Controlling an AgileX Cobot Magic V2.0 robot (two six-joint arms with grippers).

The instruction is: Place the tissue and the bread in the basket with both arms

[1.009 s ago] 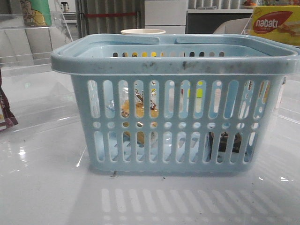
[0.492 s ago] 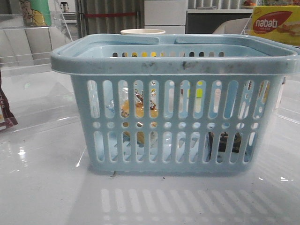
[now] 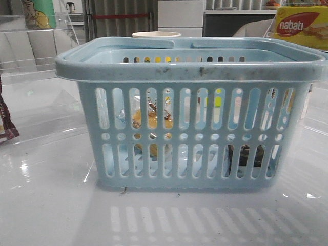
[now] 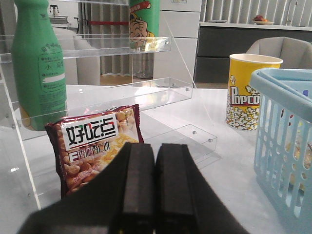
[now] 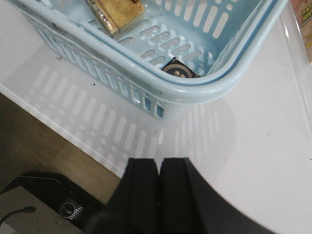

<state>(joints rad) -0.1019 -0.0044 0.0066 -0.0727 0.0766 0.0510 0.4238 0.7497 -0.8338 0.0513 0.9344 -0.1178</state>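
The light-blue basket (image 3: 189,66) stands mid-table in the front view, and shows in the left wrist view (image 4: 287,141) and the right wrist view (image 5: 195,90). The bread (image 3: 151,120) lies inside it at the left, seen through the slots and from above (image 5: 114,12). The dark tissue packet (image 3: 246,156) lies on the basket floor at the right corner (image 5: 180,70). My left gripper (image 4: 155,151) is shut and empty, off to the basket's left. My right gripper (image 5: 159,163) is shut and empty, above the table's front edge by the basket's corner. Neither arm shows in the front view.
A snack bag of nuts (image 4: 92,146) leans on a clear acrylic shelf (image 4: 122,92) holding a green bottle (image 4: 36,63). A yellow popcorn cup (image 4: 249,90) stands behind the basket. A nabati box (image 3: 302,25) sits at the back right. The table's front edge (image 5: 63,126) drops to the floor.
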